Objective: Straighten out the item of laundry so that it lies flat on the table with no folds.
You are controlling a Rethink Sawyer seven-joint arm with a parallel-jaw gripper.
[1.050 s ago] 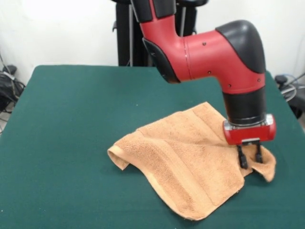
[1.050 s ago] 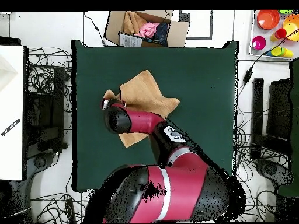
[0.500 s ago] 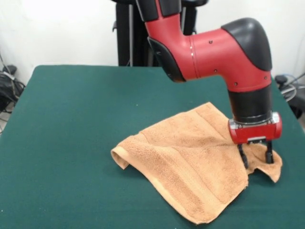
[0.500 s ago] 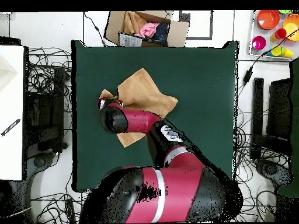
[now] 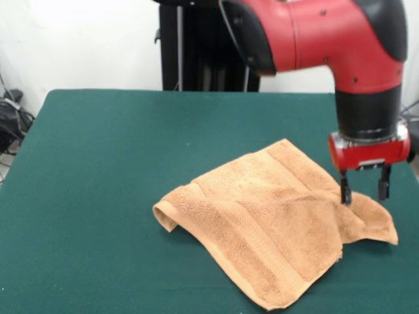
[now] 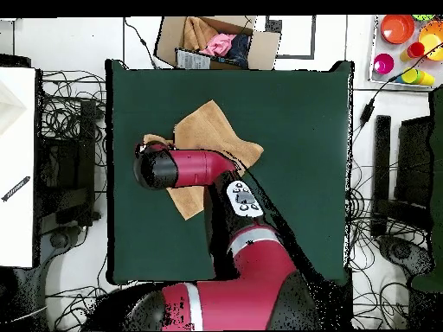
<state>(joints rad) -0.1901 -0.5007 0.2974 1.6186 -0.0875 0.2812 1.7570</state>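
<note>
The item of laundry (image 5: 262,209) is an orange-tan towel on the right half of the green table (image 5: 98,163). It lies mostly spread, with its left corner curled under and a rumpled flap at its right corner. My gripper (image 5: 364,191) hangs over that right corner, open, fingers wide apart with nothing held between them. One fingertip (image 5: 344,195) is at the towel's far edge. In the overhead view the arm covers the gripper and part of the towel (image 6: 212,130) on the table (image 6: 294,112).
Beyond the table's edge in the overhead view sit a cardboard box (image 6: 216,41) with clothes and a tray of coloured cups and bowls (image 6: 407,43). Cables lie on the floor around the table.
The gripper has moved right and lifted slightly, and its fingers have spread wider. The towel's right corner has been drawn out further right and now lies lower.
</note>
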